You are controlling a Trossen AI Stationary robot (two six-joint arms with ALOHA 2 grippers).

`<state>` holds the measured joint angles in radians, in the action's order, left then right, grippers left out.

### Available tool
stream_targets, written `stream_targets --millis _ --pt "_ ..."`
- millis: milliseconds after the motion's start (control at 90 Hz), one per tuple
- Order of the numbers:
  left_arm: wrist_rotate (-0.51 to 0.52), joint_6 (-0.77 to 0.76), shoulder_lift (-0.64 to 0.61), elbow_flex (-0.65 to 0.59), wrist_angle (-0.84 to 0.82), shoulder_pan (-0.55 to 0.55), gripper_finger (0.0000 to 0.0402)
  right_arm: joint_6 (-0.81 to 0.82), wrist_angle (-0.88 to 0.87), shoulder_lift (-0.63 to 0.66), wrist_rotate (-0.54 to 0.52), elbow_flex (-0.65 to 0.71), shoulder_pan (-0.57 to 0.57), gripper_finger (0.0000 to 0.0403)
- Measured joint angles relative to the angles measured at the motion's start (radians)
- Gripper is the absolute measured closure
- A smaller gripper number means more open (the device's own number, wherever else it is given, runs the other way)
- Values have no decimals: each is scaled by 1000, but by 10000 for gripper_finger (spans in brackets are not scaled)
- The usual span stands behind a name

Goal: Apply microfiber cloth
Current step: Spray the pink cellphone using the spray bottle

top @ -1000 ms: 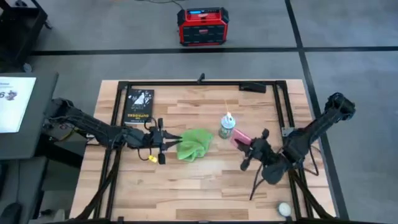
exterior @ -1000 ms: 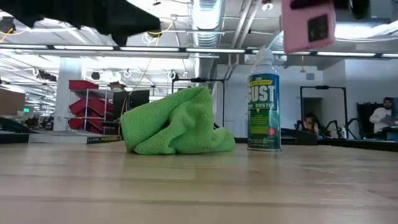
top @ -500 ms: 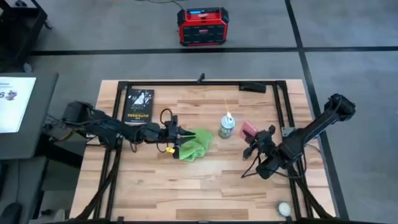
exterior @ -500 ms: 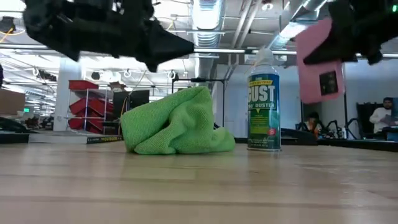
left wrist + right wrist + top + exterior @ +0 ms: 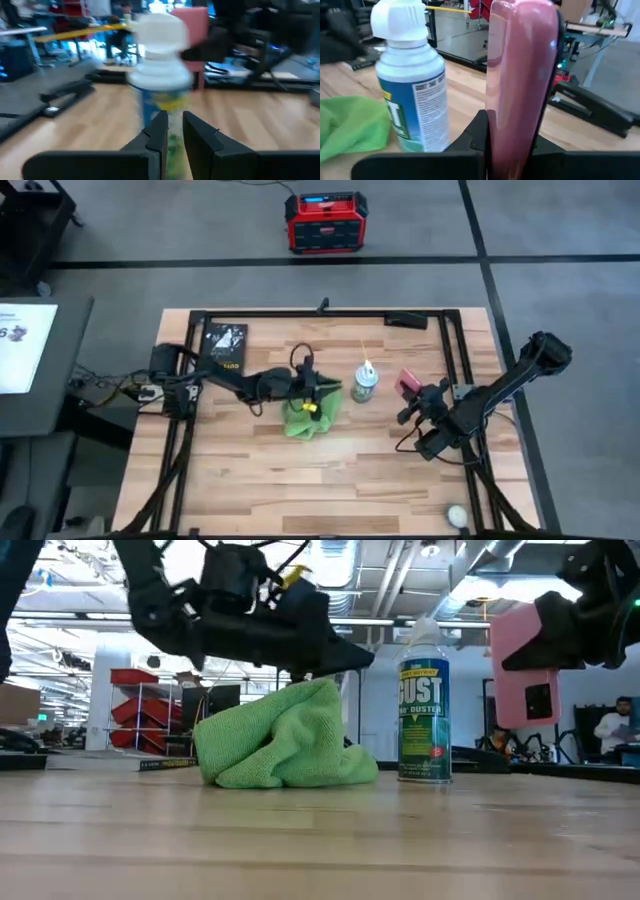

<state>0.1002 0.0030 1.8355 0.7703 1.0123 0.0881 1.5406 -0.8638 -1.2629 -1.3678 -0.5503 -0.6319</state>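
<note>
The lime-green microfiber cloth [image 5: 312, 418] lies crumpled in a heap on the wooden table [image 5: 300, 490], just left of the upright duster can [image 5: 365, 383]. My left gripper [image 5: 312, 388] hovers right over the heap's peak [image 5: 322, 688], pointing toward the can [image 5: 159, 75]. Its fingers [image 5: 159, 132] are almost together, with only a thin slit between them. My right gripper [image 5: 420, 396] stands right of the can, above the table, shut on a pink phone [image 5: 528, 665]. My left gripper sits so close over the cloth's top that I cannot tell whether it touches; the heap keeps its shape. My right gripper pinches the phone's two flat faces between its two fingers, at one end [image 5: 512, 125]. The fingers come roughly level from the table's right. The phone stands upright, lifted clear of the table.
A black book [image 5: 222, 350] lies at the far left of the table. A black frame [image 5: 320, 313] runs round the table's edges. A small white ball [image 5: 457, 516] sits at the near right corner. A red box [image 5: 327, 222] stands on the floor beyond. A person [image 5: 612, 730] shows far behind.
My left gripper has reached toward the table's right, from left of the cloth to over its top; the cloth has kept still. My right gripper has carried the phone toward the far right, away from the near edge.
</note>
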Motion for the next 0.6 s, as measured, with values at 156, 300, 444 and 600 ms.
stream_targets --millis 156,300,444,600 --pt "-126 7 0 27 -16 83 366 4 -43 0 -1 0 0 391" --pt "-130 -9 0 59 -92 153 367 5 -55 0 -24 0 0 391" --pt "-210 -37 67 94 -107 195 379 17 -54 0 -25 0 1 391" --pt "-284 -70 219 188 -64 210 398 31 -45 0 -26 0 -2 391"
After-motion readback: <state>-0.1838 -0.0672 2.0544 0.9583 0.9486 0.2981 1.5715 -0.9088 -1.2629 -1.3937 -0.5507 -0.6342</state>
